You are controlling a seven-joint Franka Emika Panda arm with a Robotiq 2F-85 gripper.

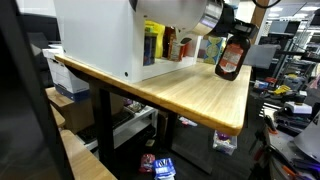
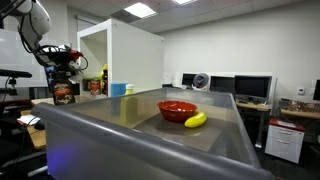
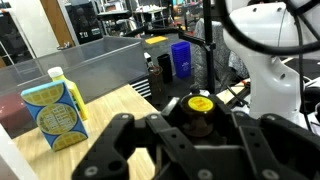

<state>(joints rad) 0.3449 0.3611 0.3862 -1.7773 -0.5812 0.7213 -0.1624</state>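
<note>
In the wrist view the hand [image 3: 192, 130] fills the lower part of the frame. Its dark fingers are closed on both sides of a dark bottle [image 3: 201, 103] with a yellow cap, so the hand is holding the bottle. Only this view shows the cap from above. At the left of the same frame a yellow and blue carton [image 3: 55, 112] stands upright on the wooden table [image 3: 120, 100], and a blue cup [image 3: 180, 57] stands higher up, near the middle. An exterior view shows the bottle's red label in the upper right, over the far end of the table and beside a big white box [image 1: 95, 35]. Only an exterior view shows a red bowl [image 2: 178, 109] with a banana [image 2: 196, 120] just beside it, well apart from the hand.
</note>
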